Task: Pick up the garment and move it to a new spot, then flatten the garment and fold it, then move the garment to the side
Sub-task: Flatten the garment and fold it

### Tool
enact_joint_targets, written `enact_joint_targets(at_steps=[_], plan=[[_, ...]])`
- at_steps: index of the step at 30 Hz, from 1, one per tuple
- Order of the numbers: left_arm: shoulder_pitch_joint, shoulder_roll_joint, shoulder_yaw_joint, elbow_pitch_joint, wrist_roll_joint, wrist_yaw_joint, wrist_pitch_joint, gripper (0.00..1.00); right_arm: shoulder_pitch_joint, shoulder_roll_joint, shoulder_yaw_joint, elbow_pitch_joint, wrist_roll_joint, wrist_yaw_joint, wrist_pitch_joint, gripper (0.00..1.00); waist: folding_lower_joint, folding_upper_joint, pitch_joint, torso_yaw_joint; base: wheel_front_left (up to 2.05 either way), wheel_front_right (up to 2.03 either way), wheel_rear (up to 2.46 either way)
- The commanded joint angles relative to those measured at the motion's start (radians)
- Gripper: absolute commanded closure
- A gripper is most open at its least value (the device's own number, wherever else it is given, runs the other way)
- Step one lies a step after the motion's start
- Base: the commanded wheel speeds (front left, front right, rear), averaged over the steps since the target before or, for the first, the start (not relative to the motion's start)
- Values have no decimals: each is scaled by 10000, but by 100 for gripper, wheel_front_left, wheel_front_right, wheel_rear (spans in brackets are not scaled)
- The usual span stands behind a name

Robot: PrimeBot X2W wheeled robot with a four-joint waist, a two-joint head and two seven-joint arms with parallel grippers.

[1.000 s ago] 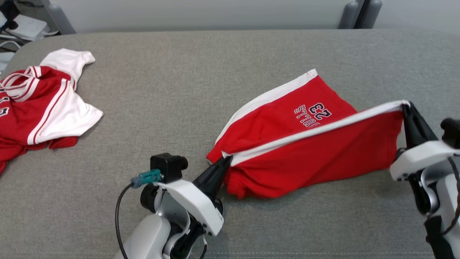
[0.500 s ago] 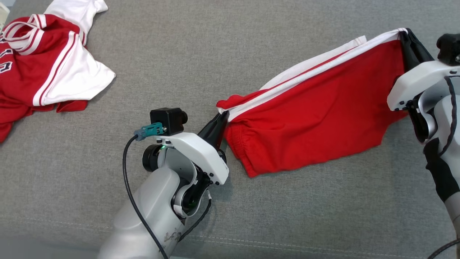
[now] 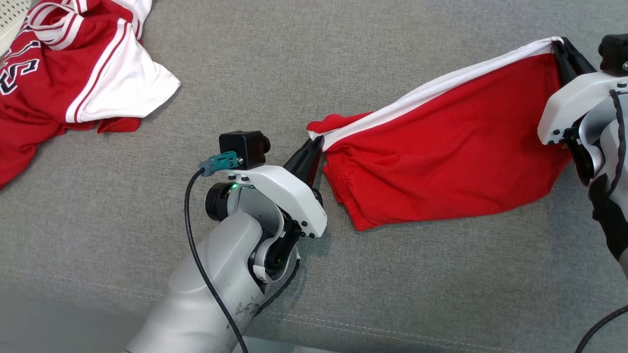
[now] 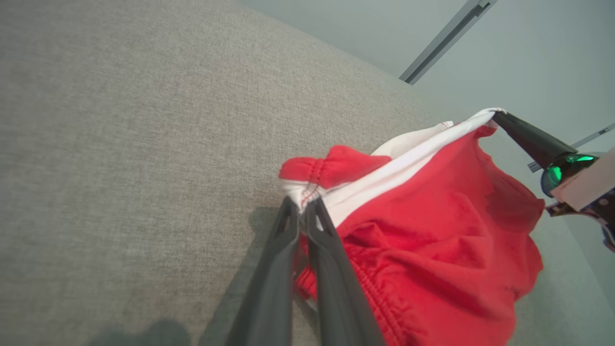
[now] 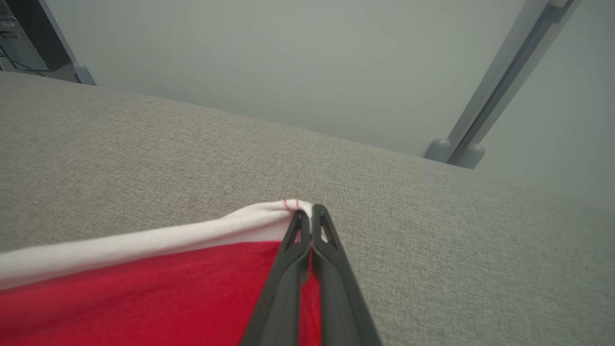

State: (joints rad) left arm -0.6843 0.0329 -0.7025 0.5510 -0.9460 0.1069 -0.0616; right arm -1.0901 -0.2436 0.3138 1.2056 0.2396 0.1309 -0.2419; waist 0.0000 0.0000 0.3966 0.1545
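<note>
A pair of red shorts (image 3: 441,147) with a white side stripe hangs stretched between my two grippers above the grey cushioned surface. My left gripper (image 3: 318,142) is shut on the stripe's corner by the waistband (image 4: 307,192). My right gripper (image 3: 559,44) is shut on the stripe's other corner (image 5: 293,211), held higher. The red cloth sags below the taut white edge, and its lower hem (image 3: 363,223) rests on the surface. The printed side is hidden.
A second red and white jersey (image 3: 64,73) lies crumpled at the far left of the grey surface (image 3: 245,73). A pale wall (image 5: 288,62) with a grey post (image 5: 504,81) stands behind the surface. The front seam (image 3: 392,331) runs near my base.
The head camera has tilted down and shifted. The shorts were lowered toward the surface and folded toward me, so the printed number is no longer visible. Both grippers keep their hold.
</note>
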Motion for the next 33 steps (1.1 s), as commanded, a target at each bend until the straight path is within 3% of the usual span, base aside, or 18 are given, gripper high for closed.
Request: enact_joint_targets(at_steps=[1, 2, 4, 5, 6, 7, 8, 9, 17, 22, 26, 33], plan=[[-477, 174, 88, -103, -197, 40, -19, 97, -147, -19, 148, -35, 103, -2, -173, 100, 0, 0, 44, 33, 0, 0, 0], [-538, 174, -24, -49, -243, 20, -23, 85, -176, -44, 113, 12, 139, -2, -180, 97, 0, 0, 54, 44, 0, 0, 0], [-643, 174, -225, 56, -369, -28, -75, 56, -208, -64, 33, 28, 182, -2, -190, 74, 0, 0, 60, 56, 0, 0, 0], [-698, 174, -308, 115, -420, -32, -129, 47, -210, -69, 14, -35, 167, -2, -192, 67, 0, 0, 63, 49, 0, 0, 0], [-698, 174, -308, 115, -420, -32, -129, 47, -210, -69, 14, -35, 167, -2, -192, 67, 0, 0, 63, 49, 0, 0, 0], [-747, 174, -367, 171, -486, -28, -202, 12, -199, -69, -19, -146, 152, -2, -193, 53, 0, 0, 66, 34, 0, 0, 0], [-797, 174, -429, 243, -531, -12, -270, 0, -172, -75, -79, -312, 136, -2, -194, 33, 0, 0, 67, 12, 0, 0, 0], [-845, 174, -489, 320, -569, 2, -336, 0, -130, -68, -133, -503, 96, -2, -195, 0, 0, 0, 63, -13, 0, 0, 0], [-1026, 174, -699, 974, -392, 254, -1305, 0, 765, 251, -551, -1947, -172, -2, -197, 0, 0, 0, -293, -328, 0, 0, 0], [-802, 272, -308, 914, 52, 422, -1917, 0, 1623, 434, -701, -2938, -97, -2, -198, 0, 0, 0, -653, -519, 0, 0, 0], [-161, 419, 998, -62, 885, 323, -1993, 0, 2506, 573, -886, -3884, -7, -2, -198, 0, 0, 0, -935, -637, 0, 0, 0], [1948, 350, 3152, -2173, 3838, 407, -1999, 0, 3921, 815, -1227, -4827, -1, -2, -198, 0, 0, 0, -1489, -835, 0, 0, 0]])
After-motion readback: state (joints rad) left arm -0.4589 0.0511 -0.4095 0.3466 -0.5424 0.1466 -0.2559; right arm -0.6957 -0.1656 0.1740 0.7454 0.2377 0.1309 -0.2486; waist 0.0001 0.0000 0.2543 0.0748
